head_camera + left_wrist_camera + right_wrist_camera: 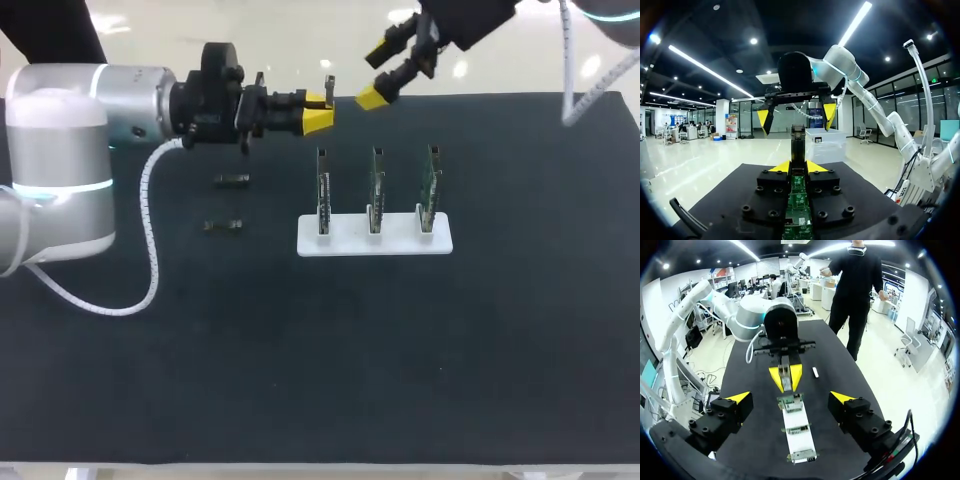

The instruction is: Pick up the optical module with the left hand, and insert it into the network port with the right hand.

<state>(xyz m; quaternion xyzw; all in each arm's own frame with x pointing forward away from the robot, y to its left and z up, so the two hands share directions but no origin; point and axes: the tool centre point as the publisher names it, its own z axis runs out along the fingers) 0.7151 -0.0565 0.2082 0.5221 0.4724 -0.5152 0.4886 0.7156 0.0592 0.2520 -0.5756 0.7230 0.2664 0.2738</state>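
On the black worktop [320, 380], about the middle and a little toward the right edge, stands a flat white plastic stand [374, 241]. It carries three upright green circuit boards [376, 185] with the network ports. Toward the left edge from it lie two small dark spare modules [222, 226], well apart from both arms.

Farther, above the far half of the worktop, the left gripper [798, 166] hangs in the air. Its yellow tips are pressed together on the slim dark metal optical module [798, 142], so the module is off the worktop. The long axis of the module runs across the left fingers, and its free end points up.

Farthest, over the far edge, is the right gripper [377, 75]. Its yellow fingers stand wide apart and hold nothing. In the right wrist view the module [785, 371] is ahead of this gripper, on its middle line, not yet between its fingers.

I judge that the coming move is the handover. The right gripper has to travel toward the left edge, across the module's axis, until the free end is between its fingers, then close.
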